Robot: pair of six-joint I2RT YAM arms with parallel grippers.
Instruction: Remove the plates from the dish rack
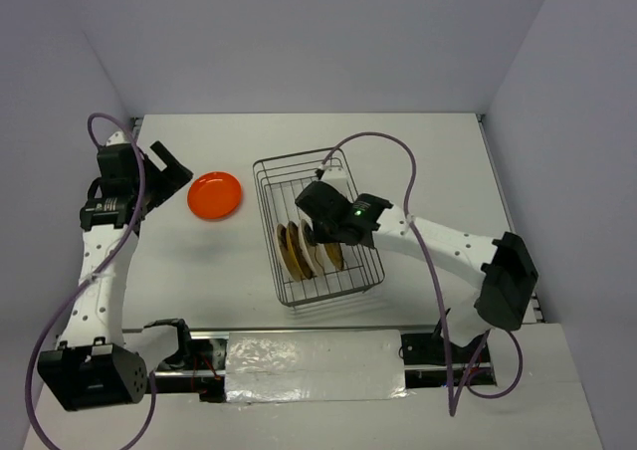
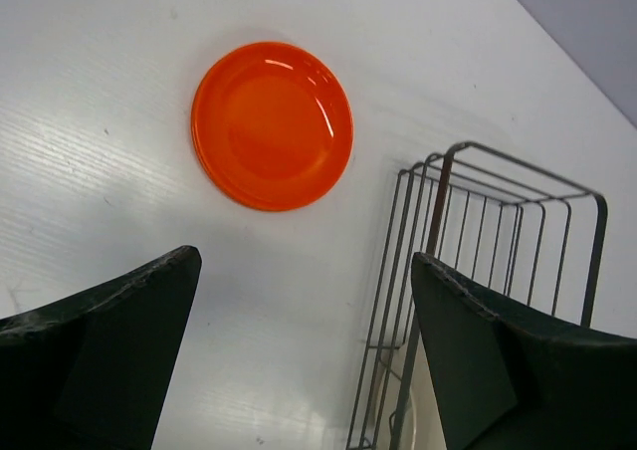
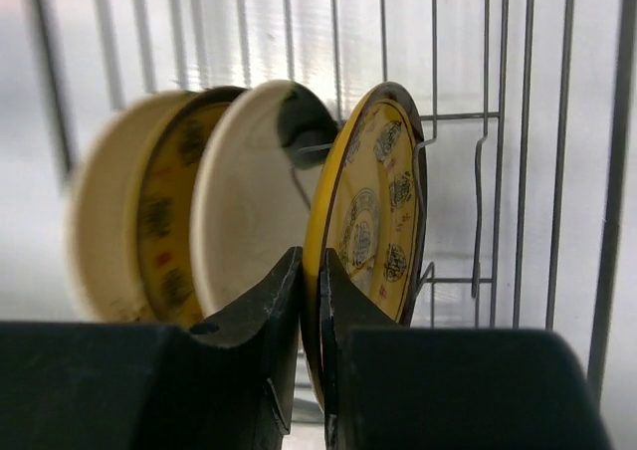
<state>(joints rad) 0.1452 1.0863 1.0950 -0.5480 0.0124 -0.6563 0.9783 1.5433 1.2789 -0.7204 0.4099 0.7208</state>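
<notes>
Right arm's fingers [image 3: 261,321] are nearly closed, pinching the near rim of a mustard-yellow round plastic plate with dark printed motifs [image 3: 373,206] — the end one of four plates standing on edge in the silver-grey wire dish rack [image 1: 299,176]. Beside it, in order: cream plate [image 3: 244,206], second mustard plate [image 3: 169,216], another cream plate [image 3: 95,226], which is blurred.

Left arm's fingers [image 2: 109,340] are spread wide with nothing between them, above the white surface [image 2: 100,92] — a bright orange-red round plate [image 2: 272,124] lies flat there, left of the rack, not touching it.
</notes>
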